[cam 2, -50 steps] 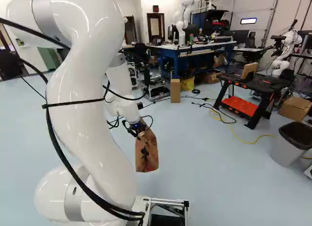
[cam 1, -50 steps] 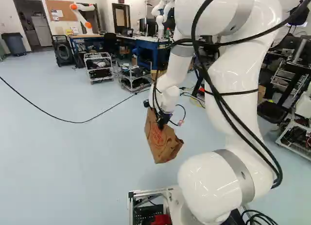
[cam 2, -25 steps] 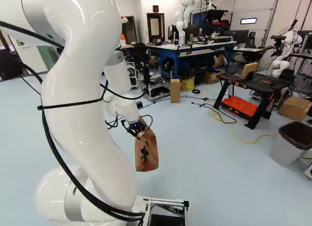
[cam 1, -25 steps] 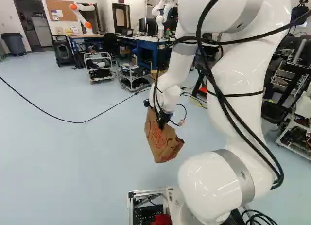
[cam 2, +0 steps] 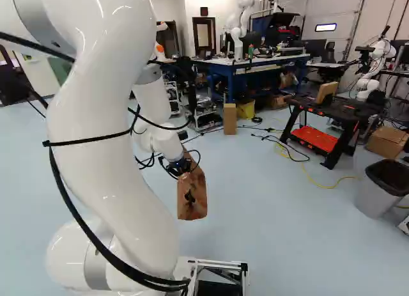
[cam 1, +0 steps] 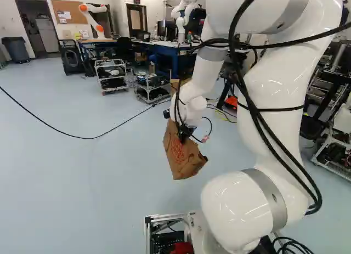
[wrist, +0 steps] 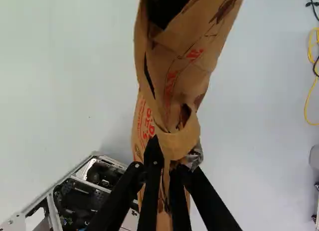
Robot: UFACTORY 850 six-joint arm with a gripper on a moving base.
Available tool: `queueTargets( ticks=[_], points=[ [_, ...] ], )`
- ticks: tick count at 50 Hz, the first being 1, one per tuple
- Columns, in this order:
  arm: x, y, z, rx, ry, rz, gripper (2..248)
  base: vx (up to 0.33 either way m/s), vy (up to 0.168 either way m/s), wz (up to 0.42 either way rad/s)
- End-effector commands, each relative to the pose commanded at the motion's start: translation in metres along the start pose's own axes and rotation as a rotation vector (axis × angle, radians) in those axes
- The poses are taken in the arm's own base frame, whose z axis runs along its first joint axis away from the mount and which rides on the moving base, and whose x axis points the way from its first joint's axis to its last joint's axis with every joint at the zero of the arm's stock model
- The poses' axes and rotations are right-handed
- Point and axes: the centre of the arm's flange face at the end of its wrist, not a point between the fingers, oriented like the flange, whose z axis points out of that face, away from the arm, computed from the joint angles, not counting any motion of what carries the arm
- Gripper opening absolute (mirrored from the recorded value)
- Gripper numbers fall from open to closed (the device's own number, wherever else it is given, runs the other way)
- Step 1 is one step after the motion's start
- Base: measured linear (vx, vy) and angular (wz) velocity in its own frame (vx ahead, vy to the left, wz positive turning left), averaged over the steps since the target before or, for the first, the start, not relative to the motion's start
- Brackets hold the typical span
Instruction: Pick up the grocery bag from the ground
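Slightly higher than a moment ago, the paper grocery bag (cam 1: 184, 158) has risen with the gripper (wrist: 165, 158), clear of the floor (cam 1: 82, 182). From where I'm standing, it hangs tilted, its crumpled paper pinched between the two fingers. That hold looks narrow to me; a heavy load inside or a jerk of the arm (cam 2: 108, 142) could tear it or let it slip.

The white arm (cam 1: 279, 78) rises in a bend from its lowest joint (cam 1: 236, 210); its forearm (cam 1: 207, 75) slopes down toward the far side. The wrist (cam 1: 193, 108) hangs low, the gripper (cam 1: 185, 135) pointing downward, its two black fingers (wrist: 153, 153) pinched close together.
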Motion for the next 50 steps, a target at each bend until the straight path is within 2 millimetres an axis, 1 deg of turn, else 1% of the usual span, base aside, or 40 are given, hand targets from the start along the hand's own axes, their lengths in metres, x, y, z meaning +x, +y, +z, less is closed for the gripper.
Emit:
queueTargets(
  ticks=[24, 50],
  points=[
    [-0.012, 0.003, -0.027, -0.056, 0.149, 0.079, 22, 0.0, 0.0, 0.0],
    [-0.036, 0.005, -0.068, -0.132, 0.394, 0.2, 22, 0.0, 0.0, 0.0]
  ],
)
